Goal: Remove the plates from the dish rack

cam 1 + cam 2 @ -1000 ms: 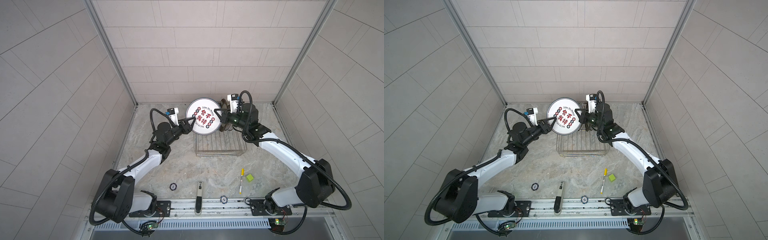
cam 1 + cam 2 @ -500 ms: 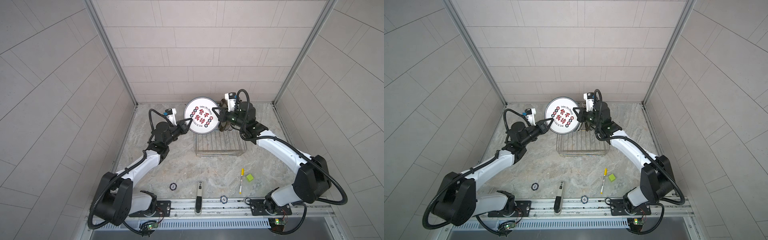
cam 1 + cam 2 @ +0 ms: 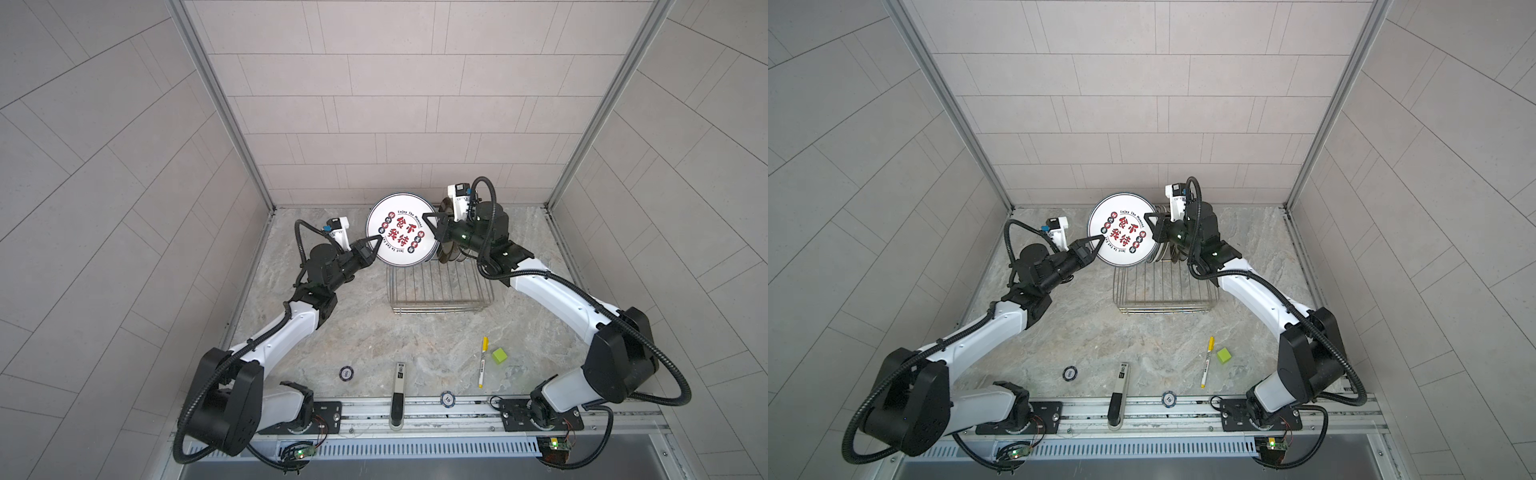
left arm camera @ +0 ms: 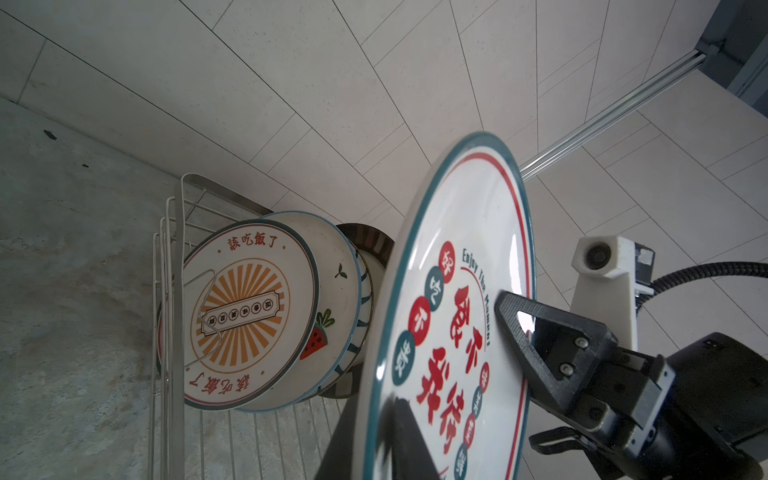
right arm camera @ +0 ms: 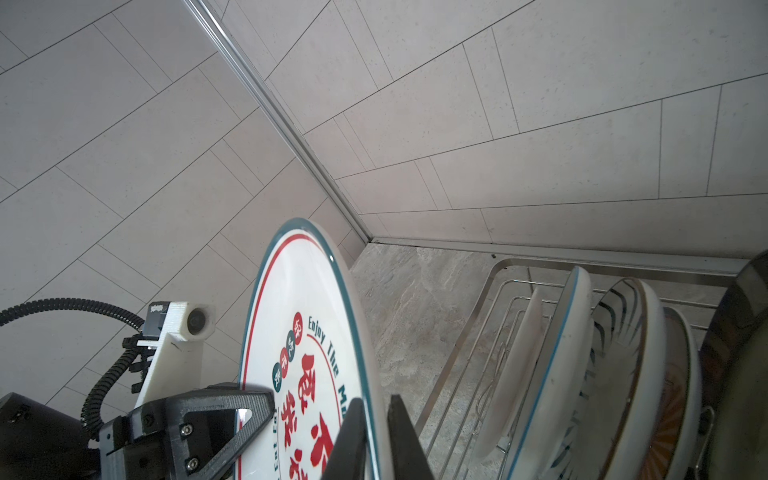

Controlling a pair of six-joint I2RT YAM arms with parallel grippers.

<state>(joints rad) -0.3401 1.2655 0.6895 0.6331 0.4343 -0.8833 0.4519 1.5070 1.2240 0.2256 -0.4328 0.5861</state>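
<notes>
Arms reach forward over grey table (image 3: 374, 332); left gripper (image 3: 376, 245) clamped shut on left rim of round white red-character plate (image 3: 401, 216), right gripper (image 3: 428, 222) likewise on right rim; plate upright, airborne; behind, other plates (image 4: 249, 316) in chrome wire dish rack (image 3: 440, 293).

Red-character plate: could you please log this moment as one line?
hold: two-arm | red-character plate: upright above dish rack | left gripper: clamps its rim | right gripper: clamps opposite rim
</notes>
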